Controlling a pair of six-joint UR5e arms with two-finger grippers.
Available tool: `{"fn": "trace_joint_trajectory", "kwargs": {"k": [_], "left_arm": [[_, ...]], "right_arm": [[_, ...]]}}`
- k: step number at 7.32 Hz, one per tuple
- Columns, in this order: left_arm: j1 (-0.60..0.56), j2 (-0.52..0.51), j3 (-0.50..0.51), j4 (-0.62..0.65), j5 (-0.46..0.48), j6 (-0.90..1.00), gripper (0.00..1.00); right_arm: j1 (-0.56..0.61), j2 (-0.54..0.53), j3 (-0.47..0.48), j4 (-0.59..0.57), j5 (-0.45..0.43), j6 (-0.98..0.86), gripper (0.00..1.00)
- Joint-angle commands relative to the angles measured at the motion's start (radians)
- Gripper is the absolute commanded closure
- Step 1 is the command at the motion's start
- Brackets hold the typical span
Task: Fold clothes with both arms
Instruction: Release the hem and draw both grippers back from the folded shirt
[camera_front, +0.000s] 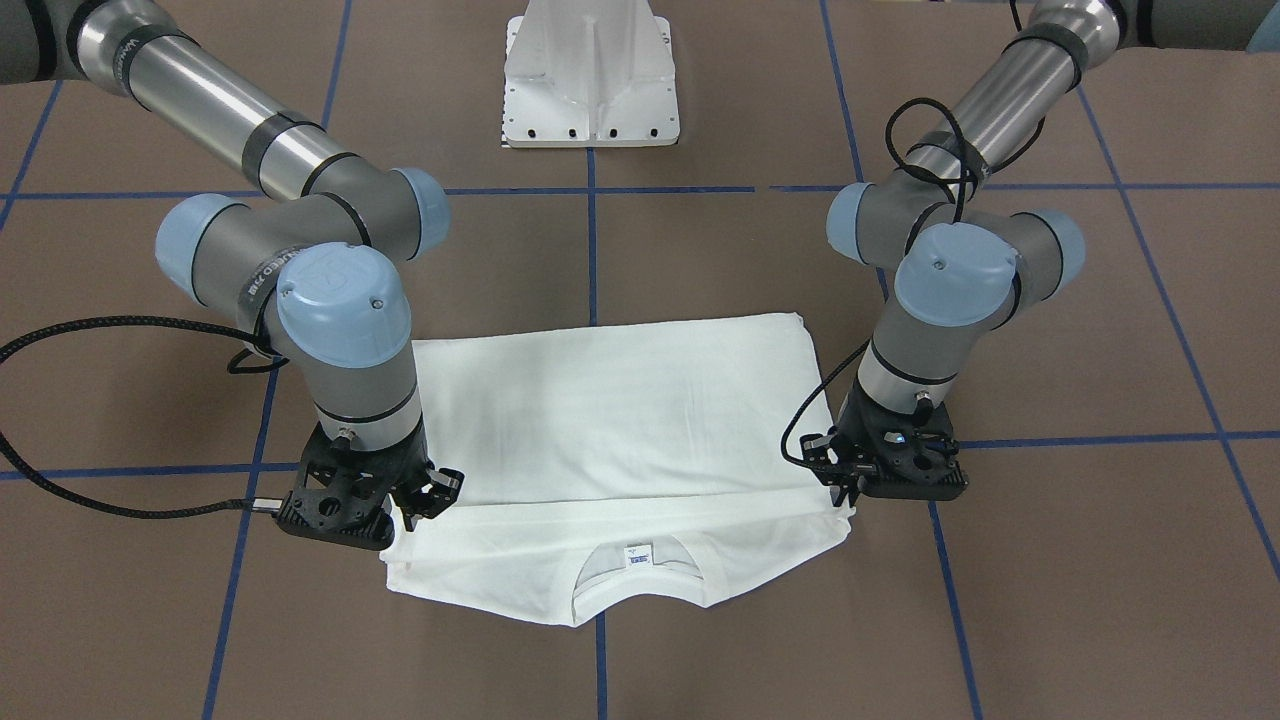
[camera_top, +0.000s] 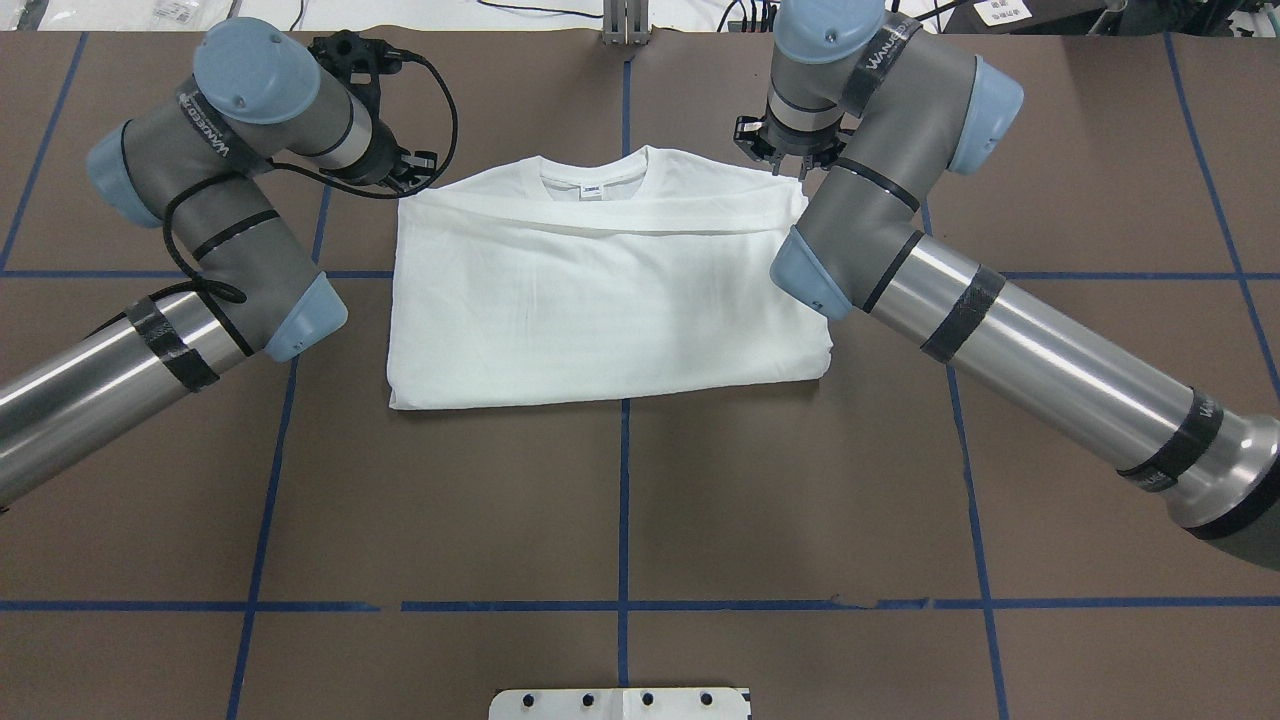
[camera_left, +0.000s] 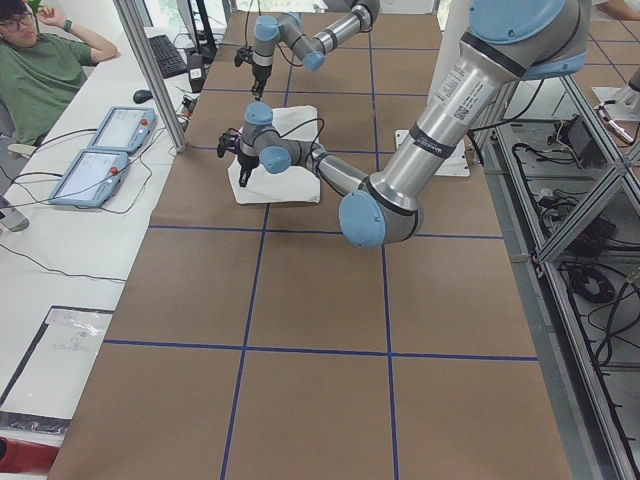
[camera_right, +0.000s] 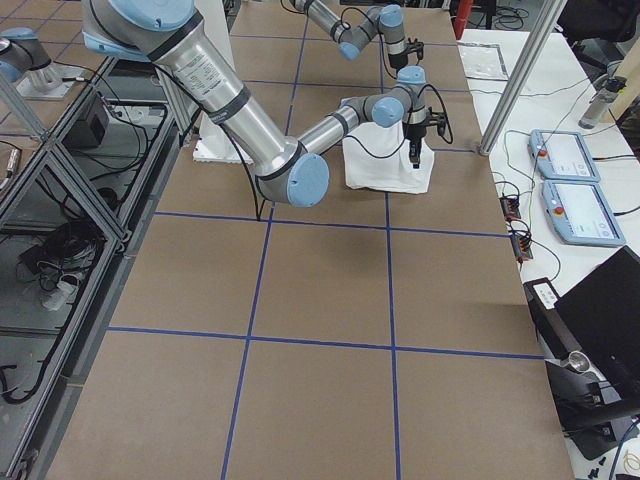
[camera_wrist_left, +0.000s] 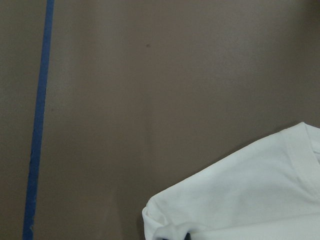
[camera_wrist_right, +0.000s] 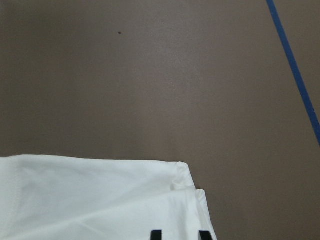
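Brown table (camera_top: 800, 480), gridded with blue tape (camera_top: 622, 500), carries the folded white T-shirt (camera_top: 600, 300) mid-table, collar (camera_top: 595, 178) farthest. Right gripper (camera_front: 418, 505) hangs nearly closed over one far corner. Left gripper (camera_front: 848, 493) is at the other; I cannot tell its grip. Beyond, a person (camera_left: 40, 75) sits at a desk (camera_left: 60, 230).

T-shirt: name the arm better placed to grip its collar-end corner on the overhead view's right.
Right. The right gripper hangs directly at that corner of the T-shirt; the left gripper is at the opposite corner, across the collar.
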Motion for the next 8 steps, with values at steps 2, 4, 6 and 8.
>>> {"fn": "trace_joint_trajectory", "kwargs": {"k": [2,4,6,8], "left_arm": [[0.006,0.161,-0.257,-0.005,-0.108,0.002,0.0],[0.072,0.245,-0.349,-0.007,-0.11,-0.026,0.0],[0.179,0.274,-0.354,-0.037,-0.078,-0.189,0.0],[0.193,0.29,-0.353,-0.065,-0.071,-0.21,0.0]], "right_arm": [[-0.002,-0.005,0.006,0.015,0.02,-0.075,0.0],[-0.005,-0.018,0.006,0.045,0.019,-0.077,0.0],[-0.007,-0.026,0.006,0.067,0.019,-0.075,0.0],[-0.007,-0.028,0.014,0.067,0.02,-0.075,0.0]]}}
